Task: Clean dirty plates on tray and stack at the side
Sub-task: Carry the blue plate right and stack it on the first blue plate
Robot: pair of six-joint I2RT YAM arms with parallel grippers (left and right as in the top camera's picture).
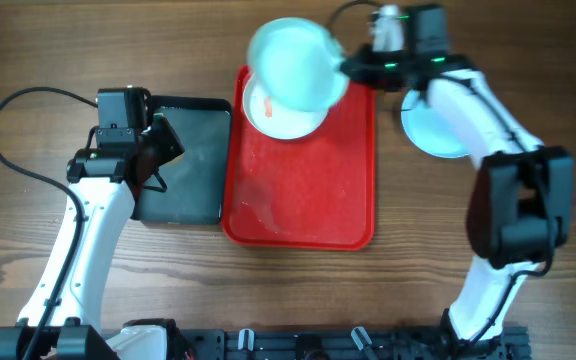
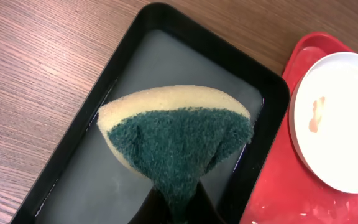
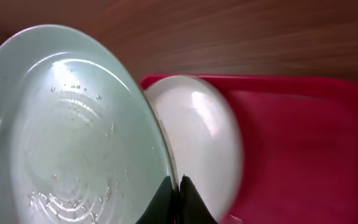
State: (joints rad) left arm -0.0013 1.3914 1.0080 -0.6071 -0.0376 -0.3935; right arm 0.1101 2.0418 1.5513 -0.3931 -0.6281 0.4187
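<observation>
Seen from above, a red tray (image 1: 303,195) lies at the centre of a wooden table (image 1: 58,40). The right jaws are clamped shut on the rim of a wet pale blue plate (image 1: 296,62), held tilted over the tray's upper edge. Below it, a white plate (image 1: 280,122) with an orange smear (image 2: 316,115) sits in the tray's upper left corner. A second blue plate (image 1: 430,130) rests on the table just right of the tray. The left jaws pinch a green-and-yellow sponge (image 2: 179,137) over a black tray (image 1: 198,160) of water at left.

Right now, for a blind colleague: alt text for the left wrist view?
The left gripper pinches a bent yellow-and-green sponge over a wet black tray. At right, a white plate with an orange smear sits on the red tray.
</observation>
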